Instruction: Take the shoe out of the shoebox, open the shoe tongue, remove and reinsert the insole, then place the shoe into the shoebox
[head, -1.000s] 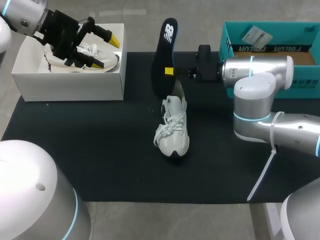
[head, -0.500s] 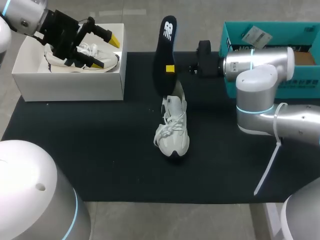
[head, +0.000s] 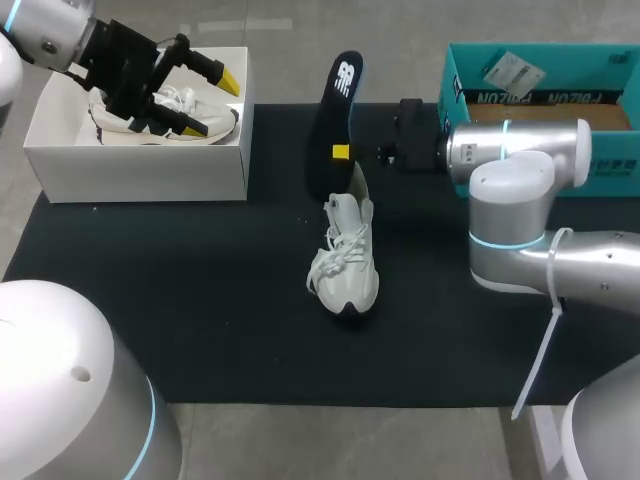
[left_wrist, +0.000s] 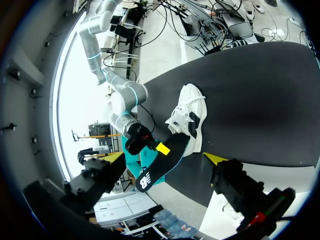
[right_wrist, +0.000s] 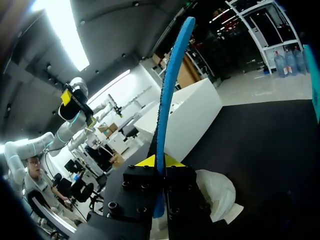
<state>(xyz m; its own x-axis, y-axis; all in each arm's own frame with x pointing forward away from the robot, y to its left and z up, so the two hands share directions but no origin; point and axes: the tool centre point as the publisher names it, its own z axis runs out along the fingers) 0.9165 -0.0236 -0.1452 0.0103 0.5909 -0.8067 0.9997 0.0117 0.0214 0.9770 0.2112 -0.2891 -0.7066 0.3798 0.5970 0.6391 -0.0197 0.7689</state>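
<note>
Looked down from the head camera on a black surface (head: 200, 300). Found the shoe (head: 345, 265), white, standing on its sole near the middle, toe toward the robot. Held the insole (head: 338, 100) upright just behind the shoe's heel, dark face showing, with the right hand (head: 341, 152) clamped on its lower part from both sides. Hung the left hand (head: 210, 102) over the white shoebox (head: 140, 170) at the far left corner, fingers apart and gripping nothing. Saw a second shoe (head: 178, 98), also white, inside that box. Noted a teal box (head: 455, 85) at the far right, behind the right arm.

Through the left wrist camera, saw both yellow tips spread wide with nothing between them. Made out the shoe well ahead on the surface, with the insole tilted by its heel and pinched in the right hand.

Through the right wrist camera, saw the insole edge-on, blue foam rising from between the two fingers, pressed on both sides. Spotted the shoe just under and beside the hand, and the white shoebox farther off across the surface.
</note>
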